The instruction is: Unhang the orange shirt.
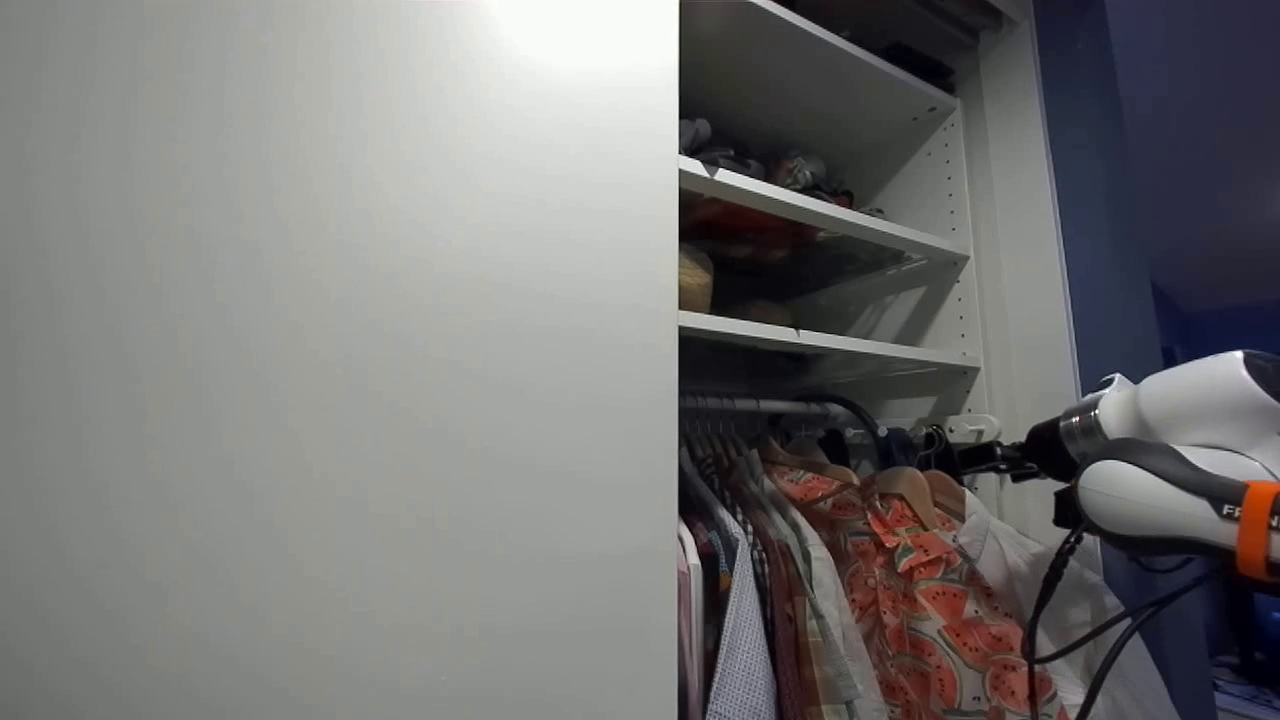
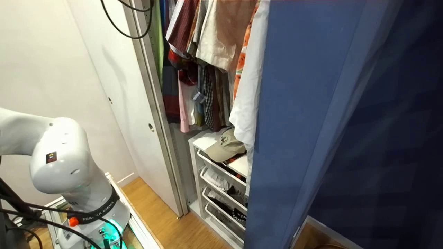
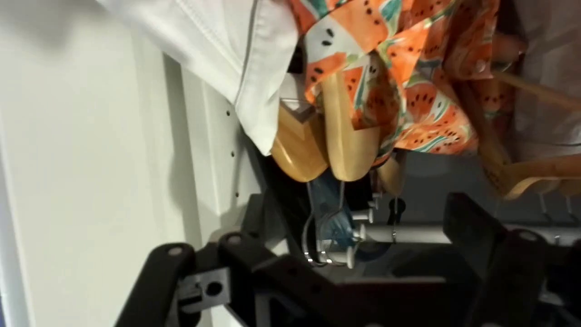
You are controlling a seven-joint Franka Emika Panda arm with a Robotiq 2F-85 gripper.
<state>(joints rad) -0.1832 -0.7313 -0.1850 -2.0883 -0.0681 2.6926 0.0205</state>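
The orange shirt (image 3: 408, 59) hangs in the closet (image 1: 940, 190), carried on a wooden hanger (image 3: 352, 152), just beside a white shirt (image 3: 265, 81) on a second hanger (image 3: 299, 150); the metal hooks (image 3: 342, 195) of both crowd together near a white peg (image 3: 349, 258), which probably bears them. The gripper (image 3: 358, 215) is spread wide and clamped on nothing, roughly level with those hooks, perhaps because the hanger's neck would make a firmer hold than cloth. The wood is pale, smooth and rounded, and should hold its shape; the fabric, printed with watermelon slices and dark seeds, looks thin and limp, and would likely sag or slip if pinched. With the hooks so close, both could be caught at once, so the next move probably calls for singling one out and lifting it clear.
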